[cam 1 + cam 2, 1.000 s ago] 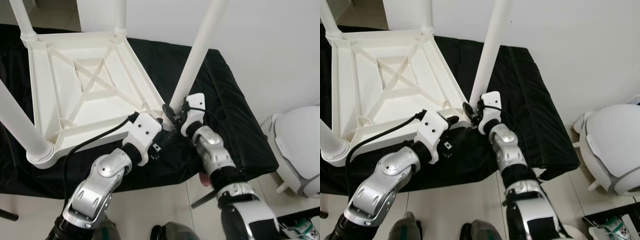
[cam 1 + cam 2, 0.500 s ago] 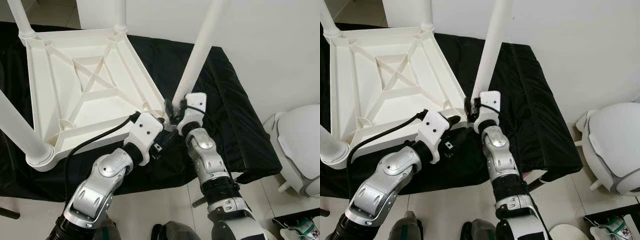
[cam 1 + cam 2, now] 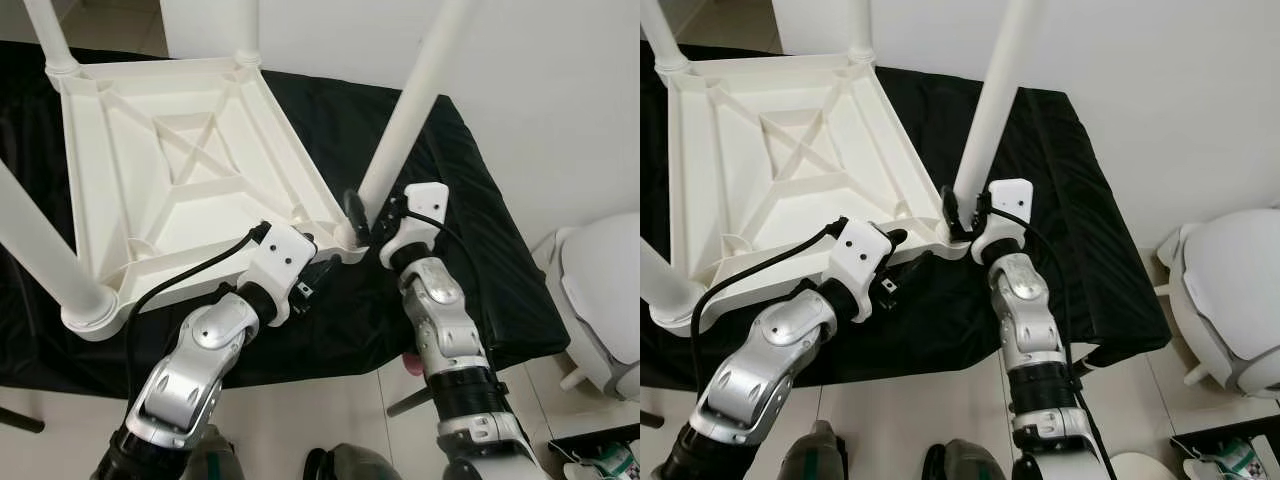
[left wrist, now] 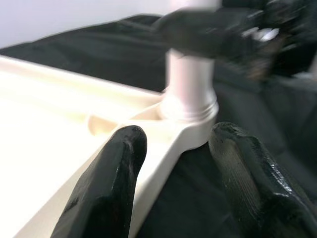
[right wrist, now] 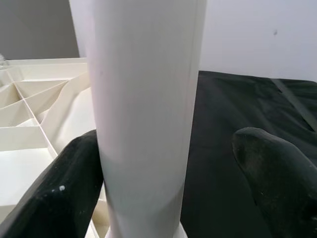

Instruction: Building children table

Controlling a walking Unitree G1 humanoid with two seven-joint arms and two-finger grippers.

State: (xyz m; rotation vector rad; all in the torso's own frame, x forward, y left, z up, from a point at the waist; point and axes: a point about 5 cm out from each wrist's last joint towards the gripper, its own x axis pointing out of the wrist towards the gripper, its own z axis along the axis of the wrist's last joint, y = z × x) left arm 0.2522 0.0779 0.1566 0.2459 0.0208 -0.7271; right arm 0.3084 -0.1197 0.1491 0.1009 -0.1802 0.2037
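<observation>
Change since a second ago: my right arm has straightened; its wrist now sits further out to the right of the leg, and the leg stands about as tilted as before. The whole picture has shifted a little, so my head moved too.

Children table (image 3: 170,190): white plastic, upside down on the black cloth (image 3: 470,230), ribbed underside facing up; its near right corner is where both my pincers work.

Far-left leg (image 3: 45,35): upright in its corner socket.

Near-left leg (image 3: 45,255): thick, set in the near left corner, leaning toward me.

Far leg (image 3: 245,30): upright at the far right corner.

Left pincer (image 4: 171,173): fingers apart, straddling the table's rim just beside the near right socket; one finger (image 4: 106,183) above the underside, the other over the cloth; not clamped on anything.

Black cable (image 3: 190,280): runs from my left wrist back across the table's near edge.

Near-right leg (image 3: 415,95): white tube in the near right corner socket, slanting up and to the right.

Right pincer (image 5: 166,186): fingers apart, one on each side of this leg low down; the leg blocks my view past it.

White round object (image 3: 605,300): on the floor, well off to the right of the cloth.
</observation>
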